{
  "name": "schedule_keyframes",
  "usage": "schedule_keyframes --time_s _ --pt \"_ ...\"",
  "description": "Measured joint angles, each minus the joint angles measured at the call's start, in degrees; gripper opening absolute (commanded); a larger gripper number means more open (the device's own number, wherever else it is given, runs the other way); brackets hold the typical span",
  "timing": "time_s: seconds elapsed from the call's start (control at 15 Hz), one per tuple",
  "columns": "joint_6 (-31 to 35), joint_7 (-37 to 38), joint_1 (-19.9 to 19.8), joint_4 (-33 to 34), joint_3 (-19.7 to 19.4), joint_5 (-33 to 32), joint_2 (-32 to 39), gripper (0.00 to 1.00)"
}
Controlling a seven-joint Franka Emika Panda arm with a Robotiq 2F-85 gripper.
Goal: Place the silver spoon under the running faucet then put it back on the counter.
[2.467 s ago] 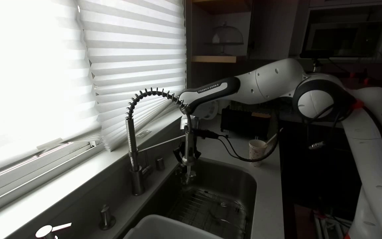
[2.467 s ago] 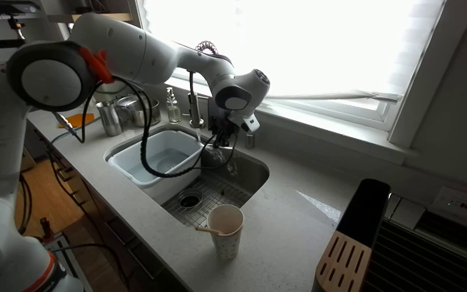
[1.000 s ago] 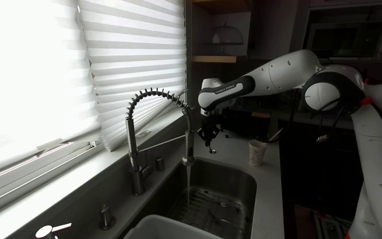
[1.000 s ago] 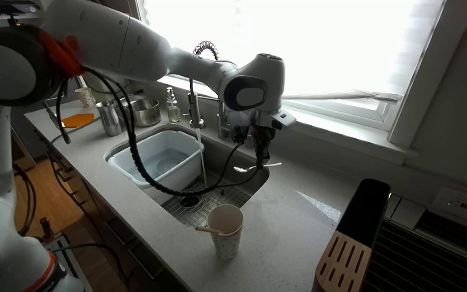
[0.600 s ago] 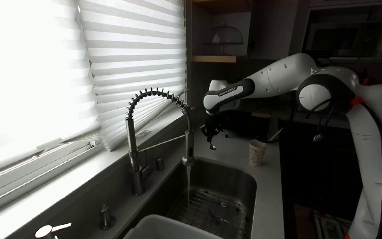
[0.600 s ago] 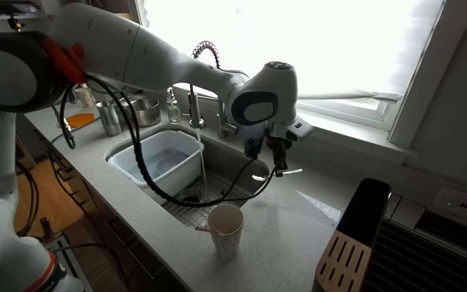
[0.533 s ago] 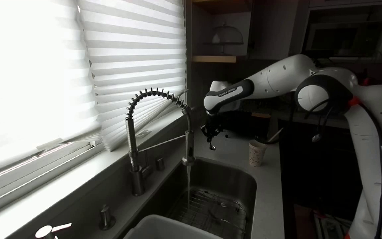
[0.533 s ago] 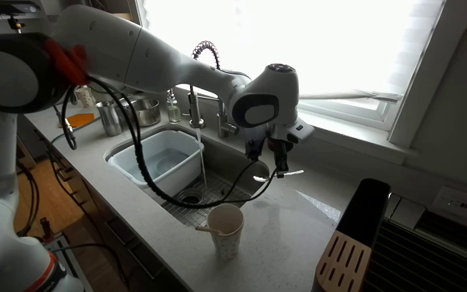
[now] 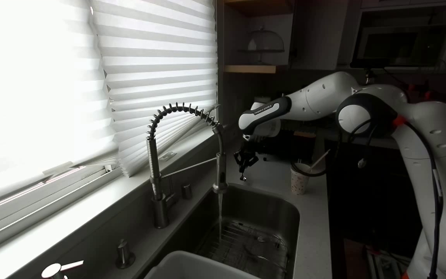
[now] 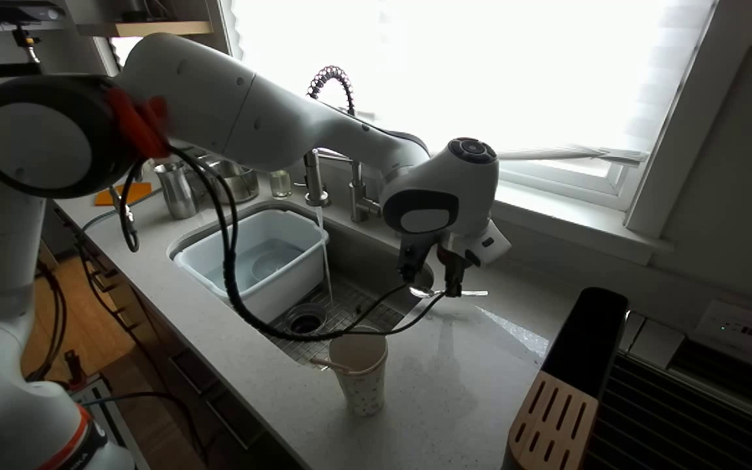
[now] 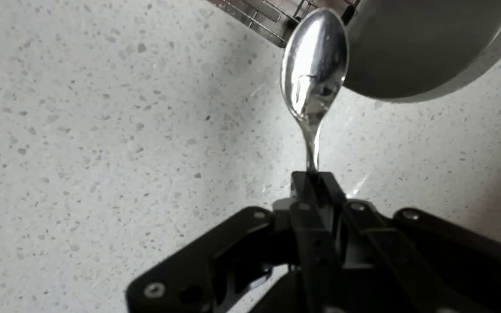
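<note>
The silver spoon (image 11: 315, 56) is held by the handle in my gripper (image 11: 313, 178), its bowl pointing away from the fingers. The gripper is shut on it. In the exterior views the gripper (image 9: 242, 170) holds the spoon (image 10: 475, 294) roughly level, low over the counter (image 10: 454, 405) beside the sink's end. I cannot tell whether the spoon touches the counter. The bowl overlaps the sink's corner edge in the wrist view. The faucet (image 9: 220, 174) runs, and its water stream (image 9: 220, 217) falls into the sink (image 9: 273, 209), apart from the spoon.
A paper cup (image 10: 361, 385) with a wooden stick stands on the counter near the front edge. A black appliance with a slotted wooden end (image 10: 565, 385) stands further along. A white tub (image 10: 284, 287) sits in the sink. The window sill (image 10: 546, 215) runs behind.
My gripper has carried the spoon from the water stream out over the counter beyond the sink's end. In the last half second it has come lower. The spoon stays held throughout.
</note>
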Motion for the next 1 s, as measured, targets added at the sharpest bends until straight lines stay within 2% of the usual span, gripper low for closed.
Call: schedule_keyframes --time_s 0.8,0.87,0.93,1.0 --pt "-4.49 0.20 -3.44 0.54 -0.34 2.01 2.31 0.03" --pt "-4.72 0.20 -3.71 0.55 -0.46 2.01 2.33 0.34" --pt "-5.09 0.20 -3.91 0.59 -0.60 2.01 2.37 0.36" --pt "-5.36 0.20 -4.05 0.64 -0.73 2.01 2.42 0.42"
